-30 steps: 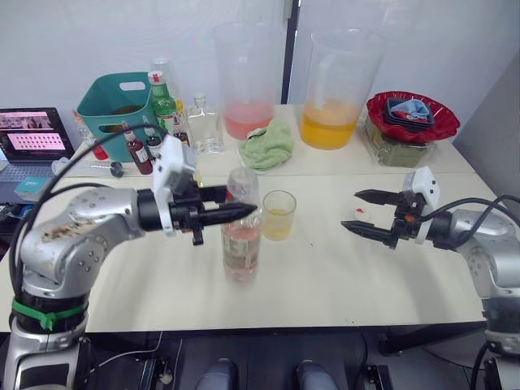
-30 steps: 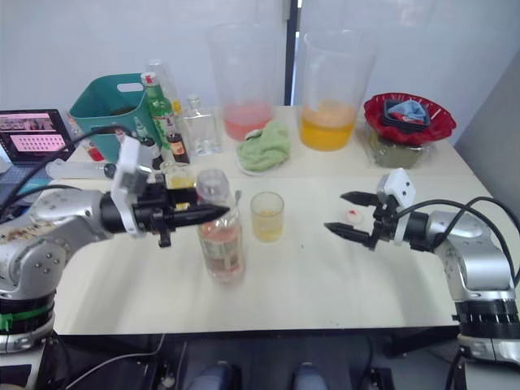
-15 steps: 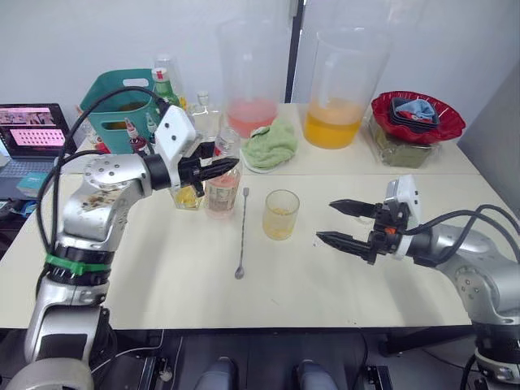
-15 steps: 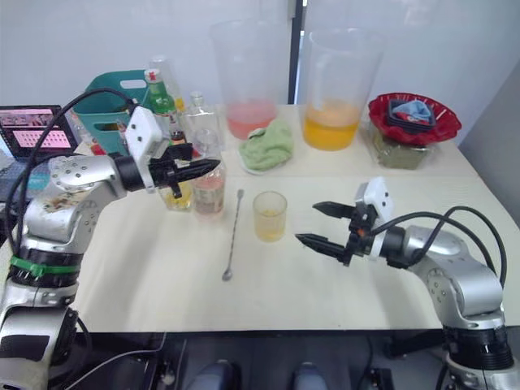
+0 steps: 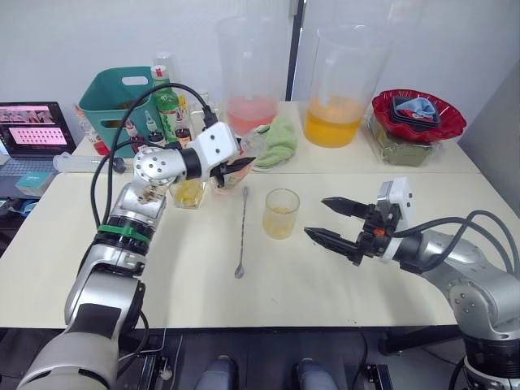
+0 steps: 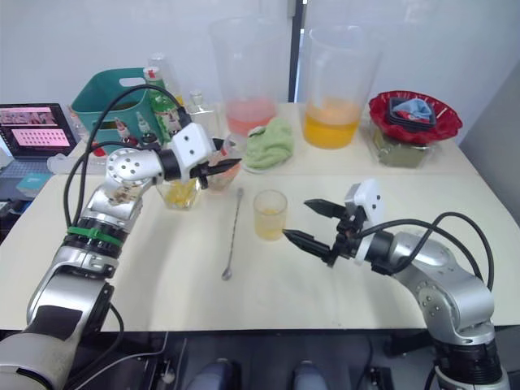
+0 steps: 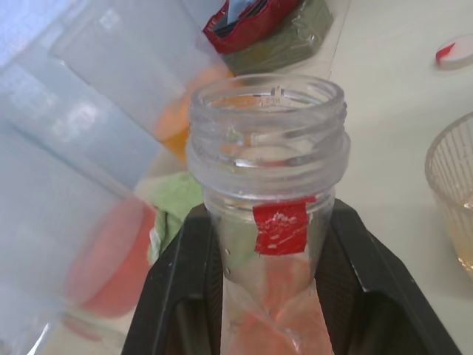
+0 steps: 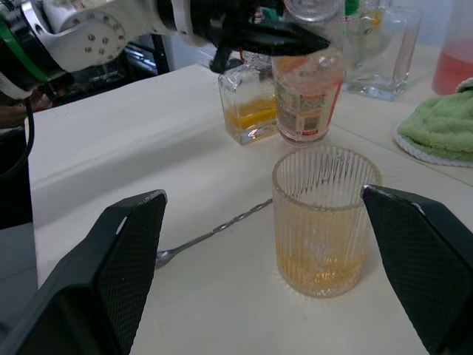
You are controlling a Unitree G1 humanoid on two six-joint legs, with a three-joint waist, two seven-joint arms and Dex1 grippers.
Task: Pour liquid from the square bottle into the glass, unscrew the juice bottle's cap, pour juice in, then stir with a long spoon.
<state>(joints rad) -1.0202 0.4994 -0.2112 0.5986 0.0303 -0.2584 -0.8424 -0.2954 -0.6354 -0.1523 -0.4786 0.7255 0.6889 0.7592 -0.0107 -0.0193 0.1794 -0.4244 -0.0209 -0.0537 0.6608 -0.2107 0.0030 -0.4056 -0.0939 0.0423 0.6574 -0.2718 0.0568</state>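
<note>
Left wrist view: your left gripper point(image 7: 270, 244) pinches the uncapped juice bottle point(image 7: 267, 222) below its neck, beside the square bottle point(image 8: 249, 106). Thin plastic, squashy; grip gently. Right gripper point(image 5: 331, 221) spread, facing the glass point(image 5: 280, 213).

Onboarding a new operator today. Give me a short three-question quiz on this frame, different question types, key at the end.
1. True or false: the juice bottle in the left gripper has its cap on.
2. Multiple choice: the long spoon lies on the table A) between the square bottle and the glass, B) inside the glass, C) in the right gripper.
3. Fill in: the right gripper's fingers are ____ and hold nothing.

Key: 1 false, the neck is open. 2 A. 3 open.
</note>
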